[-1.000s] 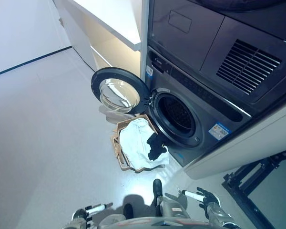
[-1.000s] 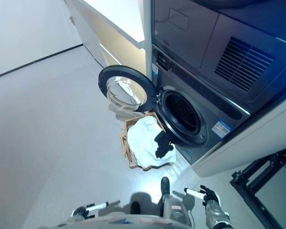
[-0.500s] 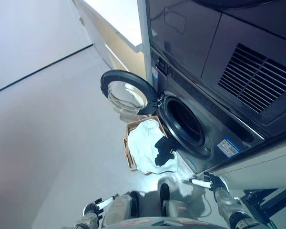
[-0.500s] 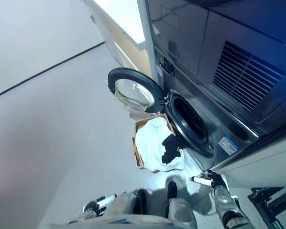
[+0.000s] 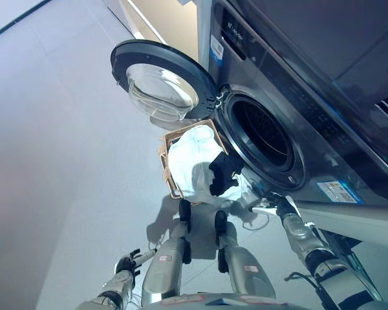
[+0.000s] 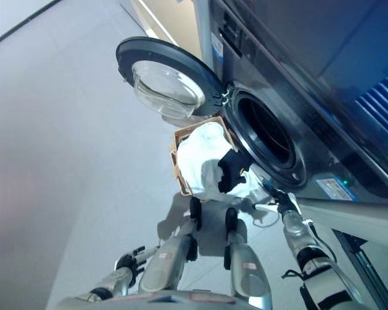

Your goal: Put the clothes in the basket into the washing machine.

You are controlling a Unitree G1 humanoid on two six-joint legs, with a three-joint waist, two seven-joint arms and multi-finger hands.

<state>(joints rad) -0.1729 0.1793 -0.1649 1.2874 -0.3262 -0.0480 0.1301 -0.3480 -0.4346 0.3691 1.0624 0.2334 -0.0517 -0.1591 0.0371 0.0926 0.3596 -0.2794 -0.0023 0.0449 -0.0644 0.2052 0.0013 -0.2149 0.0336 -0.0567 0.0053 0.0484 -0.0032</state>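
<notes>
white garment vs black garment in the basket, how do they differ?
The white garment is large and fills most of the basket; the black garment is small. The white one lies underneath; the black one is draped on top, at the edge nearest the drum opening. Both are crumpled.

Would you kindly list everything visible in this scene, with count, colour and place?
washing machine: one, dark grey, right, drum opening facing the basket.
door: one, round, dark rim with clear glass, swung open to the left.
basket: one, light brown, on the floor below the door.
white cloth: one, filling the basket.
black garment: one, draped on the white cloth.
left hand: dark, low at lower left.
right hand: dark, beside the basket's right edge.
</notes>
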